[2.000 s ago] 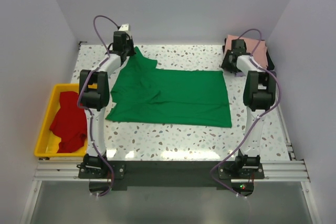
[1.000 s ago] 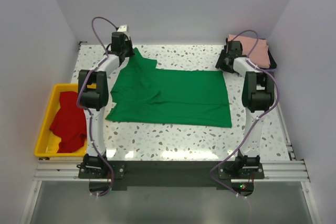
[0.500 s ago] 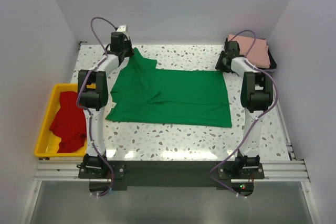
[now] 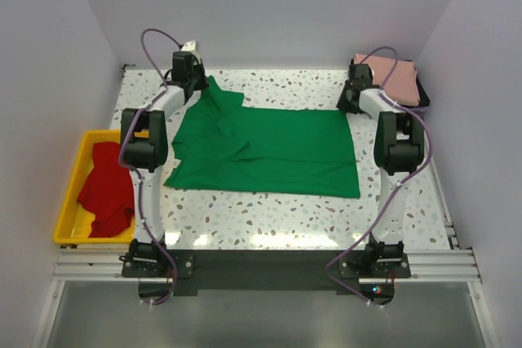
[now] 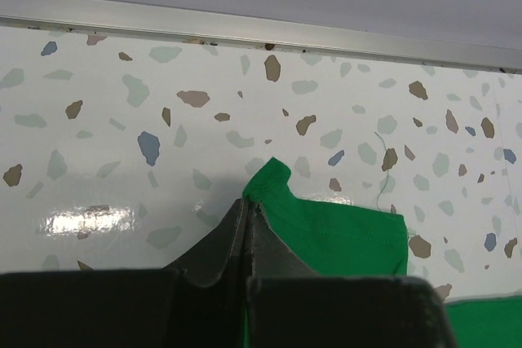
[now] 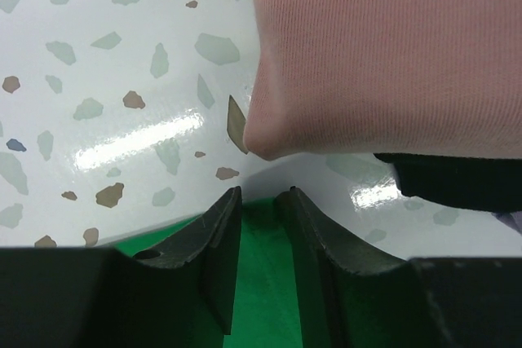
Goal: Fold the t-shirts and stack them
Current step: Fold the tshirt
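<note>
A bright green t-shirt [image 4: 269,148] lies spread flat on the table, with folds at its left side. My left gripper [image 4: 202,81] is shut on its far left corner; in the left wrist view the fingertips [image 5: 247,201] pinch the green cloth [image 5: 342,234]. My right gripper [image 4: 347,103] sits at the shirt's far right corner, jaws a little apart, with green cloth [image 6: 265,275] lying between them [image 6: 259,195]. A folded salmon pink t-shirt [image 4: 397,77] lies at the far right, just beyond that gripper [image 6: 383,55]. A red t-shirt [image 4: 106,189] lies crumpled in the tray.
A yellow plastic tray [image 4: 67,216] sits at the table's left edge. A black object [image 6: 457,181] lies under the pink shirt. The back wall rail [image 5: 245,32] runs just beyond the left gripper. Side walls close in the table.
My right gripper has moved slightly left at the green shirt's far right corner. The left gripper has shifted slightly, still holding its corner.
</note>
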Controlling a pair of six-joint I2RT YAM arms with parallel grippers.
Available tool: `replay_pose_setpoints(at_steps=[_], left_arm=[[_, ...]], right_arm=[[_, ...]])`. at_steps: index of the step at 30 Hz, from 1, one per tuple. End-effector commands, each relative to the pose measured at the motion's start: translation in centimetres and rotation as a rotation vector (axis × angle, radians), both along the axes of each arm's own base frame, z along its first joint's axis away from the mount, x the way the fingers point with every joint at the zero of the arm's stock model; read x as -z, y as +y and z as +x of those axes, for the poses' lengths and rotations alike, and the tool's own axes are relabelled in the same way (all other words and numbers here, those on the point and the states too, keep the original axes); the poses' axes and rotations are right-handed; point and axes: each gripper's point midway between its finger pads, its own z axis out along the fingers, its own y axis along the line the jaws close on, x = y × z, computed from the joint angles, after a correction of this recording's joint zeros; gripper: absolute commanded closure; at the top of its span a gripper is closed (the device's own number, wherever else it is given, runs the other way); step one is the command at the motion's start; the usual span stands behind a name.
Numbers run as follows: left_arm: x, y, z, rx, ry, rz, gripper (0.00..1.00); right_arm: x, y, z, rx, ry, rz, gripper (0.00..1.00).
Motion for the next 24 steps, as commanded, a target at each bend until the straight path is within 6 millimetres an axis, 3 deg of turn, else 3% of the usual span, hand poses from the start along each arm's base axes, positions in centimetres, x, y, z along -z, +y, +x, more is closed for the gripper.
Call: replay_pose_setpoints(at_steps=[1, 4, 12, 24], left_arm=[[-5.6, 0.5, 0.9, -0.002, -0.127, -0.025, 1.0], [-5.9, 0.4, 0.9, -0.001, -0.131, -0.029, 1.0], [-6.8, 0.2, 0.8, 0.002, -0.147, -0.047, 1.0], [-8.7, 0.0, 0.0, 0.012, -0.169, -0.061, 1.0]], right_arm=[[0.9, -0.9, -2.4, 0.028, 0.088, -0.033, 0.67], [1.0, -0.6, -2.3, 0.018, 0.089, -0.02, 0.72], [0.7, 0.1, -2.1, 0.007, 0.084, 0.019, 0.99], [-1.4, 0.4, -2.0, 0.016, 0.028, 0.054, 1.0]])
